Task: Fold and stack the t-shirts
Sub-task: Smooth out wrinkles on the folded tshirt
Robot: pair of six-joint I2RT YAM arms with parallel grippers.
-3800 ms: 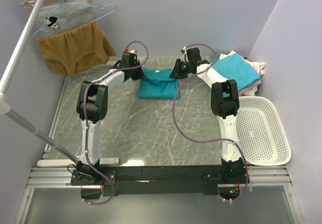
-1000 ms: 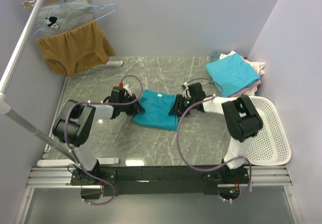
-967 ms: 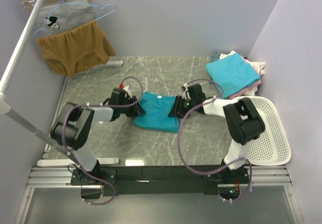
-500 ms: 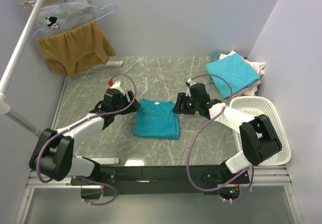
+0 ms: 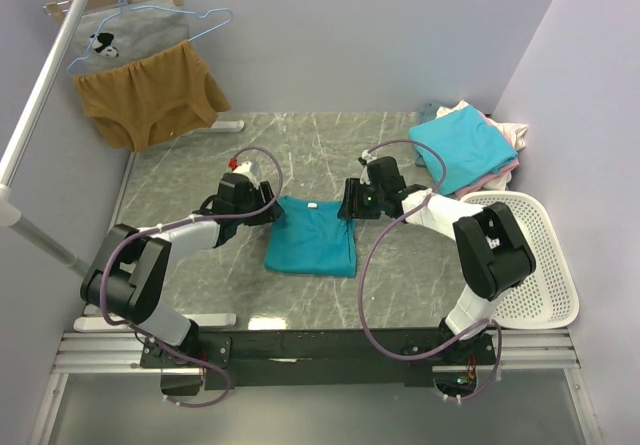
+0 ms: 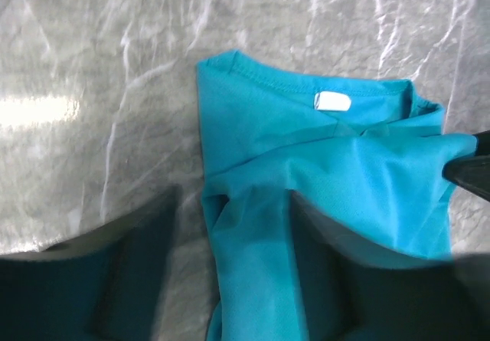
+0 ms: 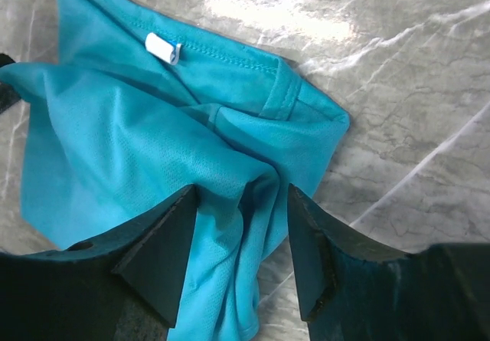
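- The white basket (image 5: pixel 520 265) sits at the right edge of the table (image 5: pixel 200 165), just beside the right arm.
- The teal t-shirt (image 5: pixel 312 237) lies folded mid-table, collar toward the far wall.
- The left gripper (image 5: pixel 268 208) and right gripper (image 5: pixel 350 205) flank its collar end, fingers spread wide, a shirt edge between them unpinched.
- A turquoise t-shirt (image 5: pixel 462 145) tops the far-right pile.
- A brown garment (image 5: pixel 150 93) hangs far left.

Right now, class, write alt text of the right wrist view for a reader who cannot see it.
A folded teal t-shirt lies on the grey marble table, white neck label showing; the open right gripper straddles its rumpled edge.
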